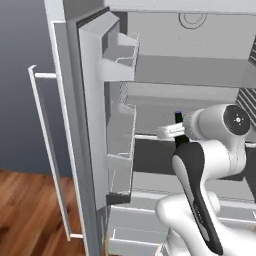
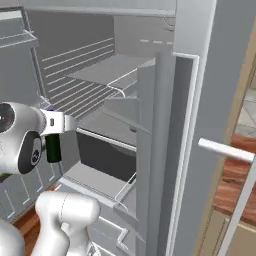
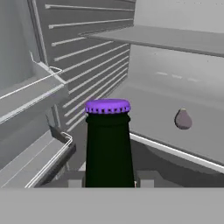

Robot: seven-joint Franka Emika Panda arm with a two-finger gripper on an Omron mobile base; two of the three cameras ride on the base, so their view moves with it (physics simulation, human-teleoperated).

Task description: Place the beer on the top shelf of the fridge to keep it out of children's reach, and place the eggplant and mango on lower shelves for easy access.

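Gripper (image 3: 108, 181) pinching slim dark green-black glass beer bottle with purple cap (image 3: 108, 144), upright, inside open grey fridge (image 2: 125, 60); small dull purple eggplant (image 3: 183, 119) on white-rimmed lower shelf (image 3: 175, 151).

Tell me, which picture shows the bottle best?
The hand view: the beer stands close up, its purple cap and dark neck plain, shelves behind. The left base view shows its cap and upper neck above the fingers and part of its dark body below them; the right base view shows its dark body below the hand.
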